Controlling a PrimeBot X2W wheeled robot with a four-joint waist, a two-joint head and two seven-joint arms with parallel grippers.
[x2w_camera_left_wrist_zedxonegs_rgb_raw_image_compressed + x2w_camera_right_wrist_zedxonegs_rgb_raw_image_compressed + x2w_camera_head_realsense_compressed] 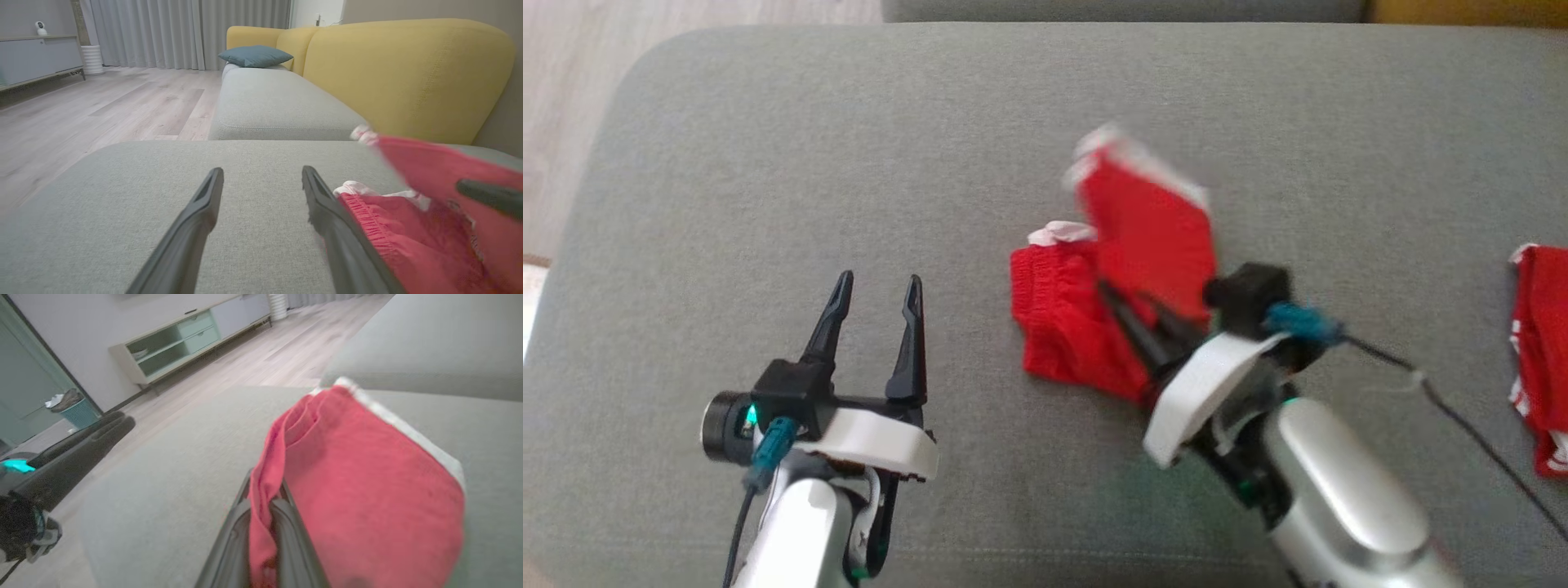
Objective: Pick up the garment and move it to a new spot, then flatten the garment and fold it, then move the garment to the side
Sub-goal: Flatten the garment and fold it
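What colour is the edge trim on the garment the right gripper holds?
White trim on the red cloth garment; clearest in the right wrist view.

The garment is red with white trim, the cushion grey, the backrest yellow.

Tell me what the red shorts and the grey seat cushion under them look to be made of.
The red shorts: thin, soft, matte fabric, probably a knit; it drapes and bunches where the right gripper pinches it, with a gathered waistband and white trim. The grey seat cushion: matte woven upholstery cloth, showing a fine flecked weave.
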